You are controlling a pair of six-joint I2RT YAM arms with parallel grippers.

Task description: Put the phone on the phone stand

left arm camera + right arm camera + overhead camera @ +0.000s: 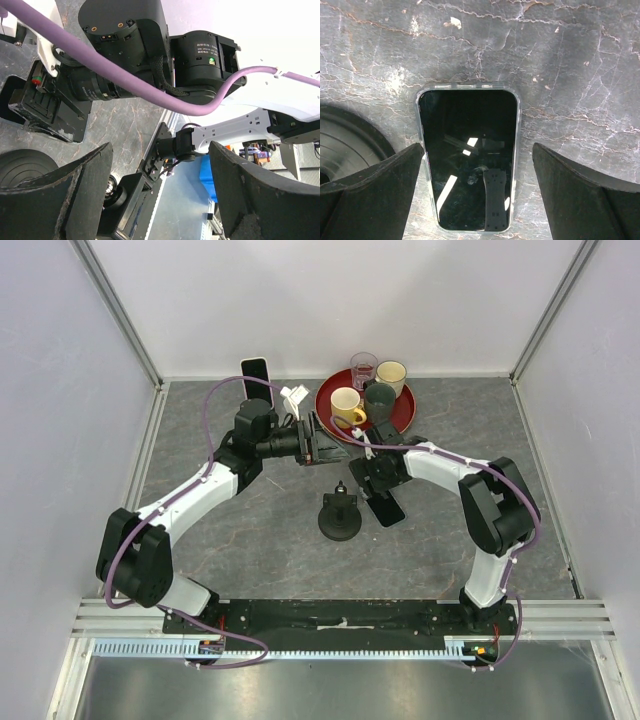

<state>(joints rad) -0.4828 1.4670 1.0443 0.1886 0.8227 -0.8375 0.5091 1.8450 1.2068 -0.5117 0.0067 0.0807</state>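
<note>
A black-screened phone (467,160) in a clear case lies flat on the grey table, also seen in the top view as the phone (386,508). My right gripper (477,200) hovers over it, open, with one finger on each side of the phone's lower half and not touching it. The black phone stand (340,518) stands just left of the phone; its round base (345,145) shows at the left edge of the right wrist view. My left gripper (325,445) is open and empty, held above the table behind the stand (117,195).
A red tray (400,418) with several cups sits at the back right. A second phone (256,380) leans on the back wall. Walls enclose the table on three sides.
</note>
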